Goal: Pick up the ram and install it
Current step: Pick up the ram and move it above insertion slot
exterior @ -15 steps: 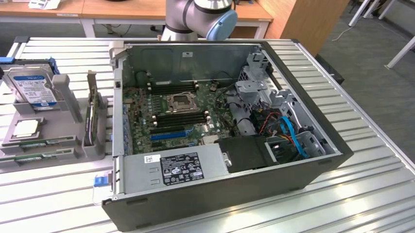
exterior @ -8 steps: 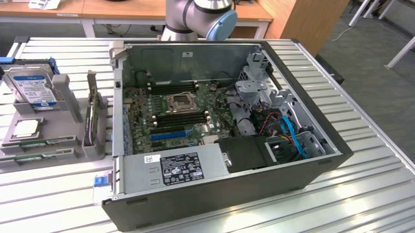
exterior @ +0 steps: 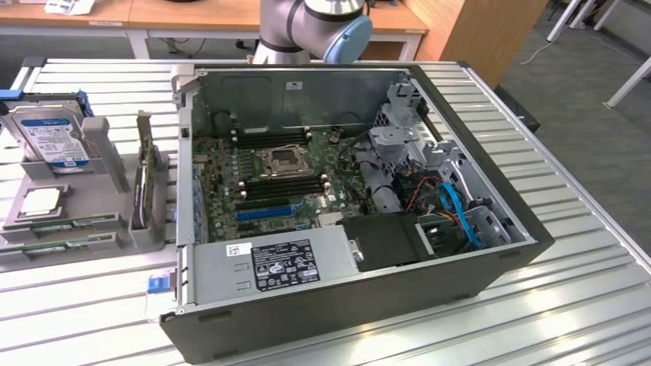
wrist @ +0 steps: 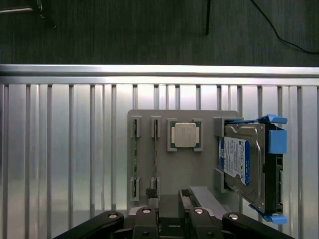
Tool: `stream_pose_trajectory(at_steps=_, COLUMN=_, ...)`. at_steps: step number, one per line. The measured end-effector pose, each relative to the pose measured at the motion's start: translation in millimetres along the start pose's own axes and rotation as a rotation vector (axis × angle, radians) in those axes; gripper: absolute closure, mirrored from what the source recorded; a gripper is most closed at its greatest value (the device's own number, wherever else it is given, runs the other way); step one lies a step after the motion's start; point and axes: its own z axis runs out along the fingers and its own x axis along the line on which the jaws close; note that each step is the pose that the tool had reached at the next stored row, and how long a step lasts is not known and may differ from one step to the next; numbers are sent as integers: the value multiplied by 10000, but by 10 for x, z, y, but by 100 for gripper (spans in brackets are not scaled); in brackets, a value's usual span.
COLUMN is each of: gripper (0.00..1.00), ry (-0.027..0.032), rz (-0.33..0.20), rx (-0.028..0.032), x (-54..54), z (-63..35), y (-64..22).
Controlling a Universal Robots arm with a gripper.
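Two green ram sticks stand on edge in a grey holder (wrist: 199,169); one ram stick (wrist: 155,154) runs down the slot line nearest my fingers, the other ram stick (wrist: 135,130) sits one slot over. My gripper (wrist: 168,200) hovers above the holder's end, open, with nothing between its fingers. One fingertip (wrist: 151,195) is over the end of the nearer stick. In the exterior view the same sticks (exterior: 63,226) lie low at the holder's front. The open computer case (exterior: 489,191) shows the motherboard's black memory slots (exterior: 283,183) beside the processor socket (exterior: 280,161).
A silver hard drive (wrist: 244,167) with a blue bracket stands in the holder next to a square processor chip (wrist: 184,134). The holder and case rest on a slatted aluminium table (wrist: 60,149). The arm's base (exterior: 310,27) rises behind the case. A power supply (exterior: 274,263) fills the case's front.
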Motion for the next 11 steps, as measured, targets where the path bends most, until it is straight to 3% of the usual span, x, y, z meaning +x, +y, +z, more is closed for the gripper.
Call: stream_pose_trajectory(at_steps=11, gripper=70, ry=-23, rz=-1, rx=-1, x=5, z=184, y=-5)
